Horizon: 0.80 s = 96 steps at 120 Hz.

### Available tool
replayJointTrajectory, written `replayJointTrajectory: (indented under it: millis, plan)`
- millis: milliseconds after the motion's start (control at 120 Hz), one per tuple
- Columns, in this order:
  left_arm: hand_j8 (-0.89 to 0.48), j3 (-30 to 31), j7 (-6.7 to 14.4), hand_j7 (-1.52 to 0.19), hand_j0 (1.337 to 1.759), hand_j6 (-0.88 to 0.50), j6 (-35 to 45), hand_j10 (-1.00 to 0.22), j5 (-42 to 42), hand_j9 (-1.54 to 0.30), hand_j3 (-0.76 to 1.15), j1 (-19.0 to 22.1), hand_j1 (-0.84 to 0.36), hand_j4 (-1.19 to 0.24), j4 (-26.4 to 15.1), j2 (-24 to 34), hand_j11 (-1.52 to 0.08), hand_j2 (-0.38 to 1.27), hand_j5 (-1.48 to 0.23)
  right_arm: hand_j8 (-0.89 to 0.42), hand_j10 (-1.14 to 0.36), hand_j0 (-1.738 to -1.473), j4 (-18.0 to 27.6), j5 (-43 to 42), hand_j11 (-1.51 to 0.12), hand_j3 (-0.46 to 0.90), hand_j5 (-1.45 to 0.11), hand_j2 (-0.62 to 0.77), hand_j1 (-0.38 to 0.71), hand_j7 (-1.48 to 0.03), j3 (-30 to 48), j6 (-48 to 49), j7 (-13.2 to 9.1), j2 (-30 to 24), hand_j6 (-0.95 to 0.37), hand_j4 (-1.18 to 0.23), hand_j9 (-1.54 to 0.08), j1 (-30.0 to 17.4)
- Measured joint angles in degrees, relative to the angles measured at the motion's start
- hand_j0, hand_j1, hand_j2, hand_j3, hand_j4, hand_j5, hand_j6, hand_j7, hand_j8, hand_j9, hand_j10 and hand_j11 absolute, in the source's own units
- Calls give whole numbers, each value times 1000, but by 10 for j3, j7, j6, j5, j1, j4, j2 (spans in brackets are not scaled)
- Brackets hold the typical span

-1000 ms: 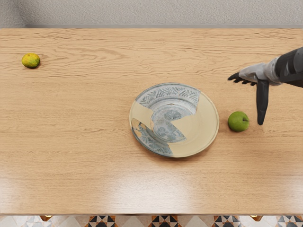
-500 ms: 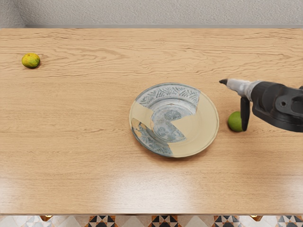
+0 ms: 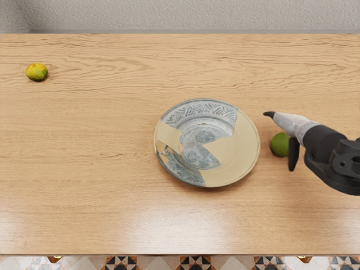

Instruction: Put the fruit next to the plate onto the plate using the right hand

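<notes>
Now, left of the hand lies the plate (image 3: 239,163), and the green fruit (image 3: 278,144) sits on the table just beside its rim, at the fingertips. A good grasp probably means lowering and curling around the fruit's middle before lifting. The right hand (image 3: 293,134) hovers there, fingers apart, thumb hanging down.

Pale, wavy wood grain on table (image 3: 84,169). Blue-grey ornamental pattern on plate (image 3: 247,147), broken by plain cream patches. One green fruit (image 3: 279,144); one yellow-green fruit (image 3: 36,71) near far left corner. Pale grey right robot hand (image 3: 288,125), black fingertips.
</notes>
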Motion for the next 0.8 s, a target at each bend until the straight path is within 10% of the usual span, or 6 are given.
replayJointTrajectory:
  millis: [800]
  plan:
    - [-1,0,0,0,1658,-1,0,0,0,0,0,-8,349,-1,-9,0,0,0,0,-240,-239,-1658,-42,-70,-307,0,-307,-44,-68,-307,1,-45,0,19,-241,-239,-307,-55]
